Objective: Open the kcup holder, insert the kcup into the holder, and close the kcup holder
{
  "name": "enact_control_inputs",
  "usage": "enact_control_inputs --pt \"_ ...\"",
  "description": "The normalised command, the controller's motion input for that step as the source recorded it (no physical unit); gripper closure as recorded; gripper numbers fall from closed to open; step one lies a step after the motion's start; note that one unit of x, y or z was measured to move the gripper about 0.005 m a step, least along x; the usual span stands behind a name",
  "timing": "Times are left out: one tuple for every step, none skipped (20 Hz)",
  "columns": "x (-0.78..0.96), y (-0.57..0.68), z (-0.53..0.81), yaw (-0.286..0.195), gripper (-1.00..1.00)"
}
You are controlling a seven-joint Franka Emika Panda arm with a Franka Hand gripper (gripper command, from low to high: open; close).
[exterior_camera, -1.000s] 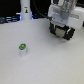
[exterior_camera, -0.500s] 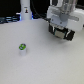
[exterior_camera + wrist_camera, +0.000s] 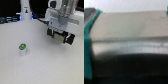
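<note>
Item one, my white-grey pincer (image 3: 62,31): it is hanging above the bare tabletop at the exterior view's right, and I cannot tell whether its jaws are standing apart or together, since they are too coarse to read from outside and the wrist view is showing only blur. Item two, the black boxy part under my arm: it is my pincer's own fingers, raised above the white tabletop (image 3: 35,65) toward the far right of the exterior view. Item three, the small white cylindrical kcup with a green top (image 3: 22,49): it is standing upright on the tabletop at the exterior view's left, well apart from my pincer, untouched by anything. Item four, the white base of my arm, with blue lights, at the back left. Item five, the wrist view: a broad grey-brown blurred surface (image 3: 129,37) is filling it, with teal edging (image 3: 88,45) along one side; I cannot say what it is. Progress, as I am judging it: I am working at the opening step, and the opening, the inserting and the closing are all remaining
</note>
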Motion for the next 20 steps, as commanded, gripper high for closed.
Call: enact_control_inputs --pt "0.93 -0.33 0.28 -0.046 1.0" --pt "0.92 -0.34 0.26 -0.046 1.0" --pt "0.89 -0.34 0.25 -0.05 1.0" --pt "0.88 -0.34 0.26 -0.05 1.0" --pt "0.88 -0.34 0.24 -0.052 1.0" --pt "0.88 -0.34 0.23 -0.054 1.0" --pt "0.86 -0.34 0.24 -0.057 1.0" --pt "0.75 -0.15 0.26 -0.023 1.0" --pt "0.68 -0.09 0.26 -0.027 1.0" --pt "0.62 -0.08 0.21 -0.036 1.0" --pt "0.41 -0.03 0.19 -0.056 -1.0" --pt "0.37 -0.02 0.2 -0.05 -1.0" --pt "0.35 -0.02 0.22 -0.053 -1.0" --pt "0.3 -0.07 0.26 -0.069 -1.0" --pt "0.29 -0.08 0.27 -0.079 -1.0" --pt "0.27 -0.11 0.31 -0.091 -1.0" --pt "0.15 -0.2 0.39 -0.11 -1.0" --pt "0.14 -0.28 0.4 -0.116 -1.0" --pt "0.09 -0.32 0.42 -0.124 -1.0" --pt "0.11 -0.35 0.41 -0.135 -1.0"
